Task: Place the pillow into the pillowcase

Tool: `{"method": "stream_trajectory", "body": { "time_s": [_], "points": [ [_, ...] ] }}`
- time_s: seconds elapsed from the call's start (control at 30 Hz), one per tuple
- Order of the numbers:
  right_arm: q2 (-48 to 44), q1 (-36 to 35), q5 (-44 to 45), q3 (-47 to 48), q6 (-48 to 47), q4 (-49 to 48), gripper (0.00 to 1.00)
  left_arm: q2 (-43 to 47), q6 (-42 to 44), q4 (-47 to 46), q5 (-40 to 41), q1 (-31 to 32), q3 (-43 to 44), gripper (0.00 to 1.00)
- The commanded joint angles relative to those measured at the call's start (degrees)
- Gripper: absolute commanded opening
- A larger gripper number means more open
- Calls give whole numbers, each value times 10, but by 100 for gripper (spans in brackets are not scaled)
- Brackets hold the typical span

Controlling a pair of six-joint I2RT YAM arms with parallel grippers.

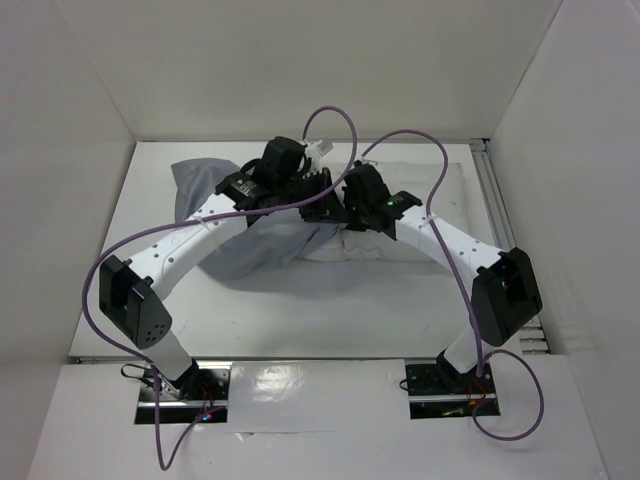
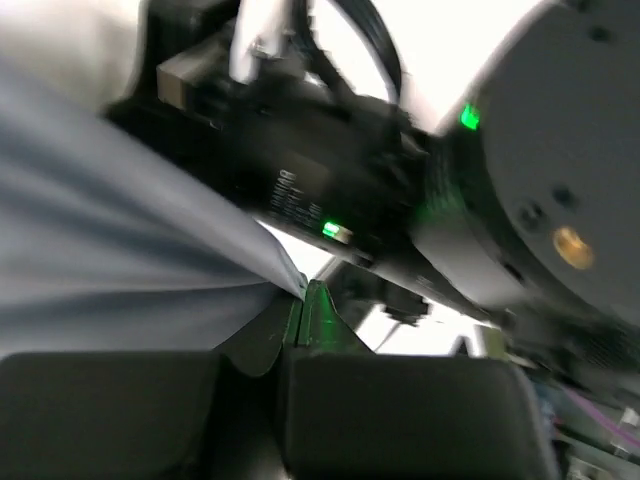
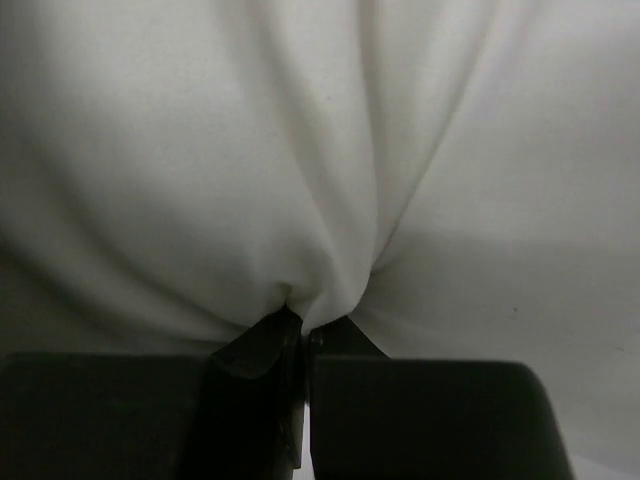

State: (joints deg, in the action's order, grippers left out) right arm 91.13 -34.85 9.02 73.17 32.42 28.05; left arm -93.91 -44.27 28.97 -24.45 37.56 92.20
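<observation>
The grey pillowcase (image 1: 262, 245) lies wrinkled in the middle of the table, one corner reaching back left. The white pillow (image 1: 368, 246) lies broad and flat to its right, partly under the right arm. My left gripper (image 1: 308, 196) is shut on an edge of the pillowcase (image 2: 120, 250), which runs taut to the left from the closed fingertips of the left gripper (image 2: 303, 292). My right gripper (image 1: 332, 210) is close beside it. In the right wrist view the right gripper (image 3: 304, 322) is shut on a bunched fold of the pillow (image 3: 330, 150), which fills that view.
White walls enclose the table (image 1: 300, 310) on the left, back and right. A metal rail (image 1: 498, 200) runs along the right edge. Purple cables (image 1: 345, 125) loop above both wrists. The right arm's black body (image 2: 420, 200) hangs directly in front of the left wrist camera.
</observation>
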Motion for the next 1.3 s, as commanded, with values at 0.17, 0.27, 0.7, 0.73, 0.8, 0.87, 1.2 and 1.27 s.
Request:
{"method": "stream_trajectory", "body": {
  "time_s": [0.17, 0.27, 0.7, 0.73, 0.8, 0.87, 1.2, 1.27],
  "points": [
    [-25, 19, -89, -28, 92, -168, 0, 57, 18, -14, -60, -21, -19, 100],
    [-38, 19, -70, -35, 75, -147, 16, 73, 85, 101, 36, -21, 37, 100],
    [-145, 19, 127, 23, -44, 70, 86, 202, 110, 133, 140, -21, -107, 17],
    [-145, 19, 147, 23, -49, 85, 88, 209, 104, 127, 132, -21, -119, 28],
    [-152, 43, 180, 29, -56, 130, 91, 231, 88, 121, 147, -14, -153, 58],
    [-158, 79, 188, 24, -62, 154, 93, 249, 54, 130, 208, -6, -191, 83],
    [-184, 244, -53, -111, -57, 47, 100, 340, -64, 45, 343, -26, -440, 89],
    [-152, 244, -73, -136, -37, -16, 96, 320, -64, -30, 329, -42, -457, 89]
  ]
}}
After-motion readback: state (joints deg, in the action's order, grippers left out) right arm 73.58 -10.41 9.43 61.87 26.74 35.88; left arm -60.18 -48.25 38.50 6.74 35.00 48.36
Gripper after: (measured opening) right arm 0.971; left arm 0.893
